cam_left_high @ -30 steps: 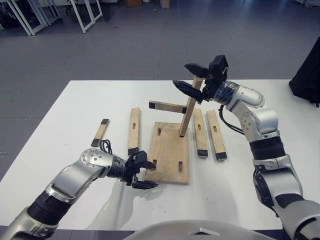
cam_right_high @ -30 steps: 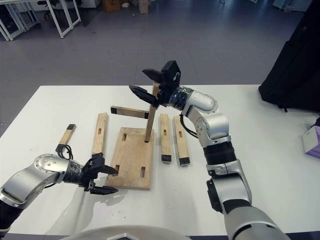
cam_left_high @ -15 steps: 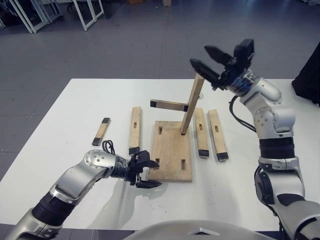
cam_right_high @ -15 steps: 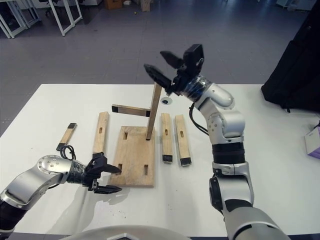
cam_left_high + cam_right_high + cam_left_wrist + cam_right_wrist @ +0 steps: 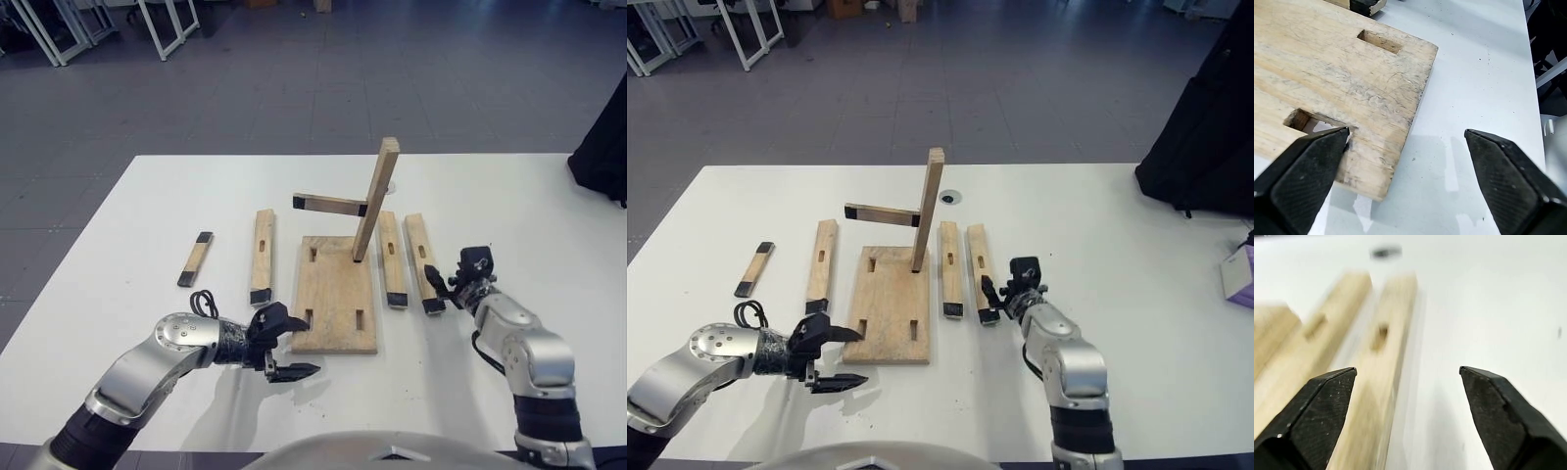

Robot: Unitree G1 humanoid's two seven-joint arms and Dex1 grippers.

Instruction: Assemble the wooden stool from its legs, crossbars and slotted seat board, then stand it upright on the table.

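The seat board [image 5: 335, 299] lies flat on the white bench [image 5: 127, 225], its long axis running from the robot's side straight away. There are four slots in it.

A leg [image 5: 376, 201] stands in the board's far right slot. It points up, its top tilted a little to the right. A crossbar [image 5: 330, 205] juts level from the leg's mid-height, its dark-tipped end pointing left above the board's far edge.

Just right of the board, two loose legs [image 5: 392, 259] [image 5: 424, 264] lie side by side, parallel to its long edges, dark ends towards the robot. A third loose leg [image 5: 263, 257] lies the same way just left of the board. A short piece [image 5: 197, 258] lies farther left, slightly slanted.

The left jaws are spread wide at the board's near left corner, one tip over the near left slot and the other over bare bench. The right jaws are released too, low at the near end of the loose leg farthest from the board, grasping nothing.
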